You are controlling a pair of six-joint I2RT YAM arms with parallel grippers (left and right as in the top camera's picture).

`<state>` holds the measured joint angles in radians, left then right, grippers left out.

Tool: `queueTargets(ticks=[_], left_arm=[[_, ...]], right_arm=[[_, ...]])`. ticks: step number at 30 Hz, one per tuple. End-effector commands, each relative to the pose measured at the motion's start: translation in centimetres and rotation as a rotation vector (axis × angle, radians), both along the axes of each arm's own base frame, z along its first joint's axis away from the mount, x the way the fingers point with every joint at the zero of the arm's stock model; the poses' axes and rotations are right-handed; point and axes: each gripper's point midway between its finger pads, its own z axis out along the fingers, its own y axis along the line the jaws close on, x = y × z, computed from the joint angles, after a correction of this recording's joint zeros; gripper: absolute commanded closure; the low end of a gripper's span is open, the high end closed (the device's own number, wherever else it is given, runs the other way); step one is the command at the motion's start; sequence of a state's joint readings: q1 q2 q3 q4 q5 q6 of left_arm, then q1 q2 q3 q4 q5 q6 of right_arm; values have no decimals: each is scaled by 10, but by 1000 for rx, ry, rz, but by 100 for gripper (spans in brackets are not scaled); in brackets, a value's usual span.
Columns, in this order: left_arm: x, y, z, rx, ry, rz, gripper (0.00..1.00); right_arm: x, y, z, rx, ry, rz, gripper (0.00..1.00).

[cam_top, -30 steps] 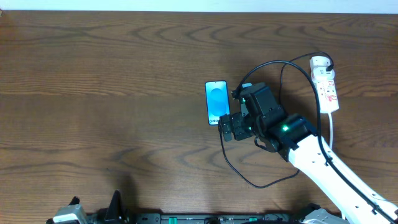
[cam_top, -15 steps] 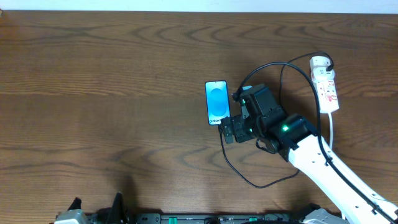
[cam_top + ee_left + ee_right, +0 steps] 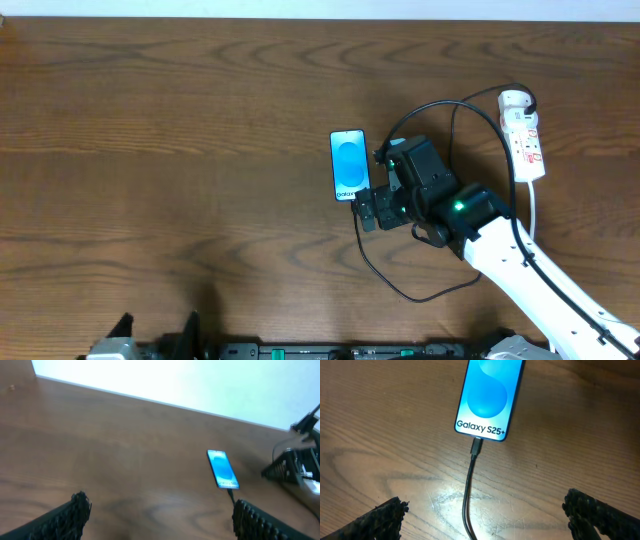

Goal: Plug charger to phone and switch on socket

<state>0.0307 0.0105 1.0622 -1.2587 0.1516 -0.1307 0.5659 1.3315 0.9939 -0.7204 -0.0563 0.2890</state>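
Jaws on both arms stand wide apart, gripping nothing. Overhead, the right gripper (image 3: 366, 210) hovers at the phone's (image 3: 348, 165) near end. The socket (image 3: 524, 135) lies to its right and farther out, long axis pointing away from the robot, much nearer this arm. From the left wrist, the left gripper (image 3: 160, 507) sits well back from the phone. The right wrist shows the charger (image 3: 472, 475) tip, seemingly seated in the phone; the socket is out of frame.

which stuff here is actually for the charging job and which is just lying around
For the job:
- phone
- charger cable, tip at the phone's bottom edge
- socket strip

Just there:
- white cord of the strip
- table
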Motion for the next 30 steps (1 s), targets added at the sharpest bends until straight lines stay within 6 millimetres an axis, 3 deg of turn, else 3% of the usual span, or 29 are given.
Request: queueTargets(ticks=[1,5,9,12,16,21,22,27,30], left_arm=[[8,6,16,9,-79,29,7],[22,6,51,11,-237,29,7],[43,6,66,12,-330,29,7],[64,7,58,12,-339,29,7],[91,8,31,11,-300,28,7],[125,8,-4,7,-278,25,7],[129,8,-10,7,-272,25,7],[153,9,-51,6,-236,25,7],[162,9,-66,4,-240,25,7]], right_arm=[[2,2,4,12,-6,-9,1],[4,3,5,18,-15,-9,1],[4,2,5,16,-12,-9,1],[4,2,5,17,-12,-9,1],[6,3,6,21,-21,-9,3],[11,-4,6,-15,-45,-35,89],[10,-4,6,-15,-44,-35,98],[6,-8,2,-27,-15,-52,99],[2,-13,0,-42,8,-67,99]])
